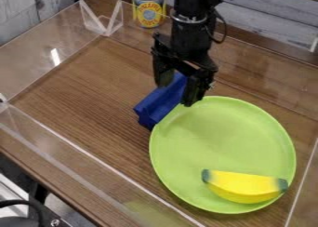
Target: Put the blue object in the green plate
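"While the black robot gripper (178,85) is reaching down from the top of the view, where is the dark blue, long block (158,103) lying?"

"It is lying on the brown wooden table (77,96), outside the large round lime-green plastic plate (214,133), just beside its upper left rim. Its lower end is coming very close to this rim, but I cannot tell if they are touching."

"And the jaws, are they holding it?"

"They are standing apart, one finger on each side of the block's upper end. Whether either finger is touching the block, I cannot tell. The dark fingers are hiding part of this end."

"What is the plate carrying, please?"

"It is carrying a yellow banana-shaped piece with greenish tips (244,185), which is resting near the rim, in the part closest to the bottom of the view."

"Are you seeing other objects also?"

"Yes. Behind the arm, to the left in the view, a container with a yellow label (149,9) is standing near the far edge. Farther left, a whitish, triangular-looking object (102,19) is sitting, and a black curved cable (33,206) is showing in the lower left corner."
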### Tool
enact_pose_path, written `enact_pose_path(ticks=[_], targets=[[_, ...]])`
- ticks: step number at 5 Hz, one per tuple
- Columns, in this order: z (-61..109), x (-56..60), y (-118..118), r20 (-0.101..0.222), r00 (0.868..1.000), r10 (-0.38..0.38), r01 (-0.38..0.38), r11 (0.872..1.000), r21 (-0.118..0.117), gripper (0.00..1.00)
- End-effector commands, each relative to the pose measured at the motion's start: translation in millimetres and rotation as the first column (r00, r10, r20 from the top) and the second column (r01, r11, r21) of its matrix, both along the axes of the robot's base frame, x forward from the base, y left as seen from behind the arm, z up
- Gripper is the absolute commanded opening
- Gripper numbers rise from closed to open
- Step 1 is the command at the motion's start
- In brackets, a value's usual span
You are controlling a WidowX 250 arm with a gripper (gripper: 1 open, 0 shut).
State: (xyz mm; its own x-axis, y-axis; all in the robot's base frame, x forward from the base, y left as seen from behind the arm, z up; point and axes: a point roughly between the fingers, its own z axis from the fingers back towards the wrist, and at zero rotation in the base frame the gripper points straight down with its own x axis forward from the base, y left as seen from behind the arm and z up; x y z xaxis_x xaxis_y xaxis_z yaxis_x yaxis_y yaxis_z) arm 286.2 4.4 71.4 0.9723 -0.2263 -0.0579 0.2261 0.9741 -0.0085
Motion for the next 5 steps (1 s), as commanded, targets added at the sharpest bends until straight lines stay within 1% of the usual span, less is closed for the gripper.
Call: enact_pose_path(ticks=[1,5], targets=[[4.0,4.3,4.6,0.043,0.999,-0.011,0.011,1.000,-0.001,1.00],[-13.0,9.7,8.8,0.081,0.996,-0.048,0.049,0.999,-0.015,1.00]])
